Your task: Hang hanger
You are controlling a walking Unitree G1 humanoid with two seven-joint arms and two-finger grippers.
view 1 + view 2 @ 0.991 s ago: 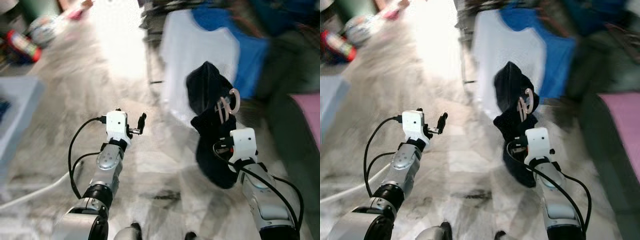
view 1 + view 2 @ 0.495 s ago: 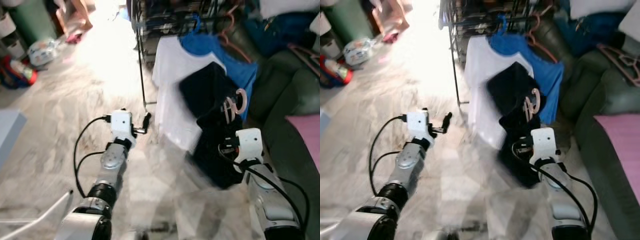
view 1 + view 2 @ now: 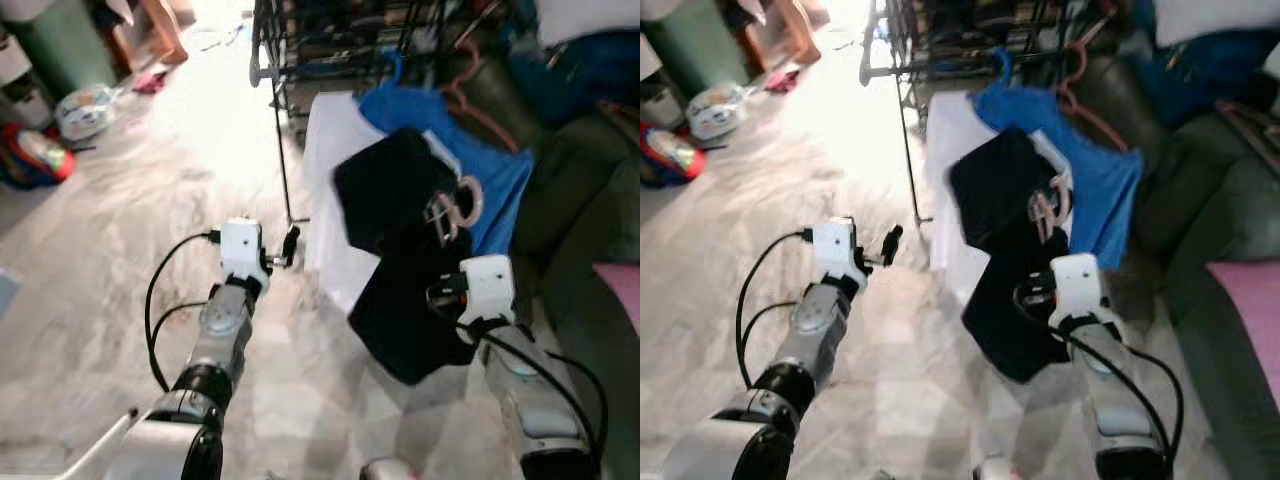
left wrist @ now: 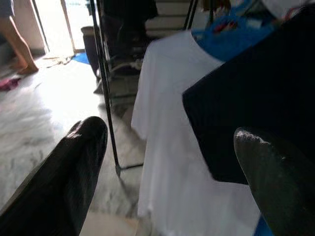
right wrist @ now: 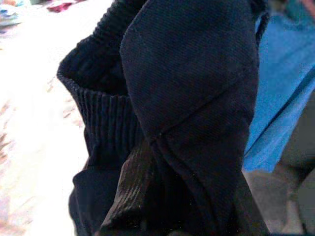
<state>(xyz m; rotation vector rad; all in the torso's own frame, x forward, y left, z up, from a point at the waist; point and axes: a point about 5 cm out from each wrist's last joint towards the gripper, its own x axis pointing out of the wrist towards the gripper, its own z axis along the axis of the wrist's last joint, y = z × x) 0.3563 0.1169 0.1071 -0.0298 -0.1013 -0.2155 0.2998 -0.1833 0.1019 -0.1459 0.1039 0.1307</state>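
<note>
Head views: a black metal clothes rack [image 3: 283,150] stands on a pale marble floor [image 3: 120,230], and everything else is placed from it. Just beside its upright pole hang a white T-shirt [image 3: 335,160] and, farther from the pole, a blue T-shirt [image 3: 480,170] on a blue hook. In front of both shirts the right gripper [image 3: 448,225] holds up a dark navy garment [image 3: 400,260] on a pale pink plastic hanger [image 3: 462,200], whose hook rises above the cloth, below the rack's rail and not on it. The left gripper [image 3: 288,246] floats near the foot of the rack's pole. A dark green sofa [image 3: 580,220] sits beyond the shirts, away from the rack. A person's bare legs [image 3: 165,30] stand well away from the rack, past its far end.

Left wrist view: the left gripper's two black fingers [image 4: 74,167] are spread wide apart with nothing between them, aimed at the rack's pole, the white shirt and the navy cloth.

Right wrist view: the navy garment, with its ribbed cuff [image 5: 106,118], drapes over the right gripper, whose fingers [image 5: 130,191] press closed on it; the blue shirt lies behind.
</note>
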